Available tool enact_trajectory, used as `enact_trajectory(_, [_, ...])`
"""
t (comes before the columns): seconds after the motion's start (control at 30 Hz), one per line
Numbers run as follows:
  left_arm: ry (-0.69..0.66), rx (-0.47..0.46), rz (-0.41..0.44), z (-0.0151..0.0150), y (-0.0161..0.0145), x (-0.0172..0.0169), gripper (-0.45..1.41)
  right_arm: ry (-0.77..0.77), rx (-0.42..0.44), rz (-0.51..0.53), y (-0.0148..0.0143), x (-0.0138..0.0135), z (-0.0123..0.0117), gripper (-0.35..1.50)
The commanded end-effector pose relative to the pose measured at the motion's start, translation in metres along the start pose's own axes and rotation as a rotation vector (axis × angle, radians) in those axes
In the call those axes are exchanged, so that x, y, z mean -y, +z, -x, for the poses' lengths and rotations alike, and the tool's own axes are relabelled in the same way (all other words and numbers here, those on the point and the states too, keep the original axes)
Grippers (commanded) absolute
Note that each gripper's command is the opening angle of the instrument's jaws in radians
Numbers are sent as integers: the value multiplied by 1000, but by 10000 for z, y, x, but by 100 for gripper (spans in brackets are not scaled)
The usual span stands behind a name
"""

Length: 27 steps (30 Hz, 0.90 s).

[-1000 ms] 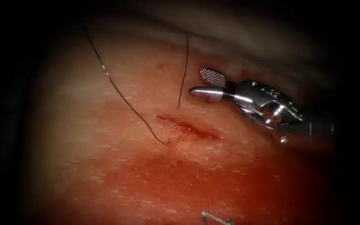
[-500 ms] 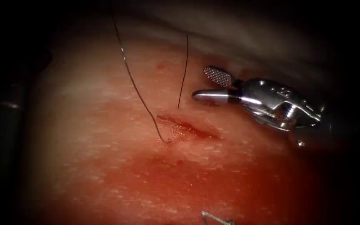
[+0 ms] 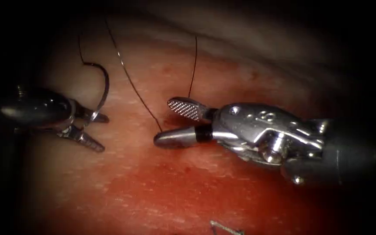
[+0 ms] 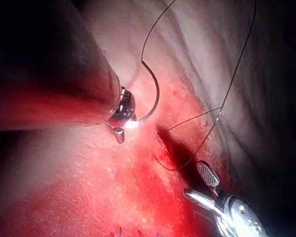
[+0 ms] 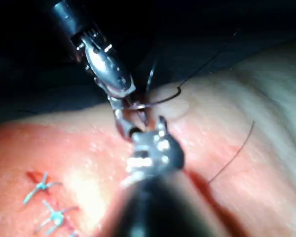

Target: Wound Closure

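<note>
My left tool (image 3: 101,132) sits left of the cut and grips the curved needle (image 3: 106,87) near one end. The needle arcs up clear of the tissue (image 3: 122,174), and thread runs off its other end. My right tool (image 3: 162,122) lies over the cut (image 3: 171,126) with its jaws open and holds nothing. A thread strand (image 3: 131,82) slants down to the cut's left end, between those jaw tips. A second strand (image 3: 193,65) drops behind the upper jaw. The left wrist view shows the needle (image 4: 156,94) at my left tool (image 4: 122,114). The right wrist view also has the needle (image 5: 163,101).
Red fluid (image 3: 205,191) stains the tissue below the cut. Cut ends of thread (image 3: 225,227) poke up at the lower edge of the endoscope view. Pale knotted stitches (image 5: 44,186) sit further along the tissue in the right wrist view.
My left tool has come in from the left carrying the needle. My right tool has moved left and down over the cut, its jaws still open. The long thread strand has swung with the needle.
</note>
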Motion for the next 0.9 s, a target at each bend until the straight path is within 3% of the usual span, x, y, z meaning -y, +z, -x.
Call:
enact_trajectory(0.03, [20,-30,24,8,-5,-1,79,2,-10,-2,12,7,-4,138])
enact_trajectory(0.07, [13,-61,28,18,-31,5,79,2,-13,-2,12,8,-4,136])
enact_trajectory(0.1, [13,-56,-29,25,-48,9,79,2,-13,-2,11,7,-4,136])
enact_trajectory(0.2, [10,123,-192,36,-73,17,79,0,-13,-6,11,5,-2,136])
enact_trajectory(0.23, [-1,125,-222,36,-78,18,79,0,-13,-7,10,6,-2,136])
enact_trajectory(0.43, [-82,-119,-432,14,-133,23,79,2,-15,-8,9,8,-4,136])
enact_trajectory(0.53, [-97,-196,-555,-1,-182,25,79,1,-18,-7,7,8,-3,136])
enact_trajectory(0.57, [-96,-262,-586,-9,-201,26,79,1,-17,-7,7,7,-3,136])
enact_trajectory(0.63, [-90,-317,-597,-15,-211,26,79,1,-17,-7,7,7,-3,136])
enact_trajectory(0.7, [-66,-601,-488,-38,-229,15,79,2,-20,-6,7,7,-4,136])
enact_trajectory(0.8, [-20,-808,-352,-64,-233,-6,79,1,-20,-7,6,7,-4,136])
enact_trajectory(0.9, [56,-907,-195,-79,-228,-28,79,1,-20,-8,5,6,-4,136])
